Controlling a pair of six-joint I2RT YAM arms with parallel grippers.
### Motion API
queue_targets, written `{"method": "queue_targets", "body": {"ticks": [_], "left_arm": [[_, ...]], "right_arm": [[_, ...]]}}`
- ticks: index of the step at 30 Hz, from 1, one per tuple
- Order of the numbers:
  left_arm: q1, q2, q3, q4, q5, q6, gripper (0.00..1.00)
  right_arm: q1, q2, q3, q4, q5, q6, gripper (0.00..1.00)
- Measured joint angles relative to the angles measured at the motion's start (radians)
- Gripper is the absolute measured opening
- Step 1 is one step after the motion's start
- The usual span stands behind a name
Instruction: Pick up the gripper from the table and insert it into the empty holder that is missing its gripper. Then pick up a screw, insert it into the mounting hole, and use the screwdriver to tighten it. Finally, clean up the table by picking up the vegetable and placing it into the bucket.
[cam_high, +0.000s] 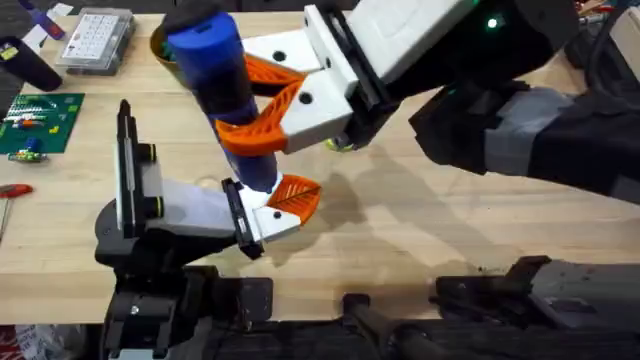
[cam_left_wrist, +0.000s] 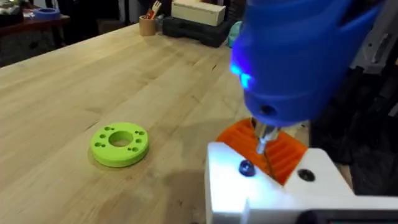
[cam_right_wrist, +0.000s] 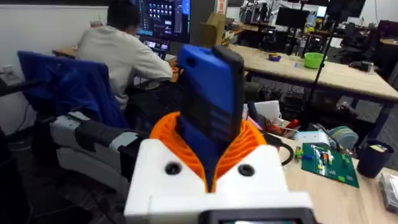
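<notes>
Right gripper (cam_high: 262, 112) clamped on the blue screwdriver (cam_high: 222, 85), 2 orange pads gripping its body. Screwdriver's metal tip (cam_left_wrist: 262, 140) pressed down at the left gripper (cam_high: 280, 203), beside a dark screw (cam_left_wrist: 246, 167). Left fingers' spacing: cannot tell. Green disc (cam_left_wrist: 119, 144) well apart.

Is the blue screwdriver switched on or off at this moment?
It seems on: the screwdriver shows a lit blue light near its lower end, above the metal tip. Whether the tip is turning, I cannot tell.

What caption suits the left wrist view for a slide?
The blue screwdriver, light on, sets its tip on a white part; a green disc lies on the table.
</notes>
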Motion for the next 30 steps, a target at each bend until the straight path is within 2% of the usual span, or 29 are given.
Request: {"method": "queue_targets", "body": {"ticks": [30], "left_arm": [[0.000, 0.000, 0.000, 0.000, 0.000, 0.000, 0.005]], "right_arm": [[-0.011, 0.008, 0.000, -0.017, 0.000, -0.010, 0.016]]}}
